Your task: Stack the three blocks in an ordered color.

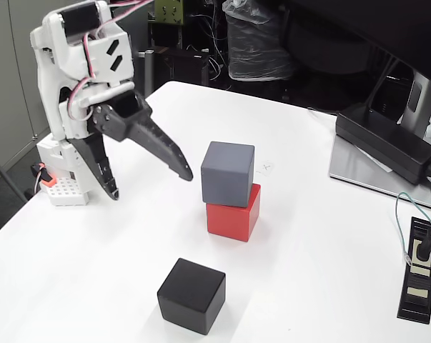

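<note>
Three cubes stand on the white worktop [329,236]: one grey, one red, one black. In the fixed view the grey block [227,174] sits on top of the red block [234,215] near the middle of the worktop, turned a little against it so the edges do not line up. Much of the red block's top is hidden under the grey one; only its front face, right face and a strip of top show. The black block [191,295] stands alone on the worktop, nearer and slightly left of the pair, apart from both.

Left of the stack hangs the claw [152,184], black, with its two fingers spread wide apart and nothing between them. One finger reaches right, its tip left of the grey block at about its mid-height, with a clear gap between them. The other points down toward the worktop. The white arm [83,71] rises behind it at the far left, with red and white wires looping over it.

At the right, one long black power adapter [387,141] lies on a grey monitor foot [372,175], partly cut off by the edge. One small black strip with a green cable [419,279] lies at the near right. Dark clutter beyond the far edge is hard to make out.
</note>
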Robot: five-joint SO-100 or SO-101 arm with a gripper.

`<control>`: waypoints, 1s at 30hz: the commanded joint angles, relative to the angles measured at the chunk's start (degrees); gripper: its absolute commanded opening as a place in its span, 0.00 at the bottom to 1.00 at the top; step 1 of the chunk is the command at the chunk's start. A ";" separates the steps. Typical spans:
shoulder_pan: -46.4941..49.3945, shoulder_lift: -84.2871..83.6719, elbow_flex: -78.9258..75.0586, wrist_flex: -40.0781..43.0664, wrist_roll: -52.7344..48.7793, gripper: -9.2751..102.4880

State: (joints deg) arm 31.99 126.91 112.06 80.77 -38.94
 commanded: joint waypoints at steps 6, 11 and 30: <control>0.88 -15.47 -8.79 0.00 -1.05 0.49; 0.70 -26.37 -18.81 -0.53 2.29 0.49; -0.26 -55.11 -30.94 -9.58 4.83 0.49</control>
State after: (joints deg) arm 32.08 71.72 83.32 72.16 -34.72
